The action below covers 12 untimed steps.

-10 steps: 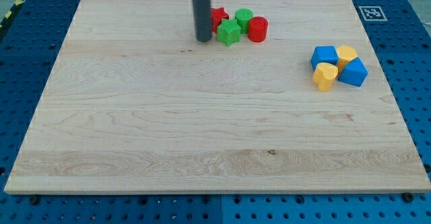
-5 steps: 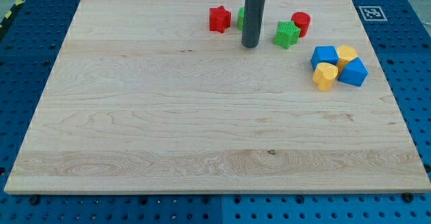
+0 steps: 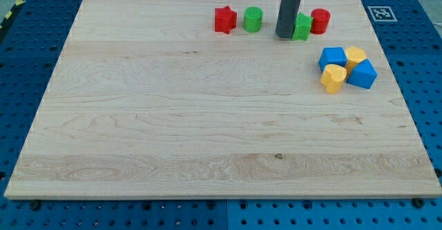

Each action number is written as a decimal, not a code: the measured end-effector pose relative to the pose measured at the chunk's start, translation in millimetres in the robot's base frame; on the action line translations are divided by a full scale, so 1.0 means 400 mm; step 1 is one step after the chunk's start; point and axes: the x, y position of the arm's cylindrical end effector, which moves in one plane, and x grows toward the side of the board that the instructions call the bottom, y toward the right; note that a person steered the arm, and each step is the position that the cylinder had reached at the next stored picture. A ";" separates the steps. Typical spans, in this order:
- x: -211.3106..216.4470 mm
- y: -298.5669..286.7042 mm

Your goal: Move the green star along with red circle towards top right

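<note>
The green star [image 3: 302,27] lies near the board's top right, partly hidden behind my rod. The red circle [image 3: 320,21] stands just right of it, touching or nearly touching it. My tip [image 3: 285,36] rests on the board against the star's left side. The rod rises out of the view's top.
A red star [image 3: 224,19] and a green circle [image 3: 253,18] sit left of my tip at the top. A cluster of two blue blocks [image 3: 333,57] [image 3: 363,74], a yellow block [image 3: 356,55] and a yellow heart [image 3: 333,77] lies below right. The wooden board [image 3: 173,119] ends close behind the red circle.
My tip has moved right and slightly up, pushing the green star and red circle right and up, away from the red star and green circle, which stayed.
</note>
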 end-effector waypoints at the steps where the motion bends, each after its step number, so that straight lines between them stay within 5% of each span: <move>1: 0.047 -0.002; 4: -0.009 0.115; 6: 0.012 -0.019; 12: -0.126 -0.035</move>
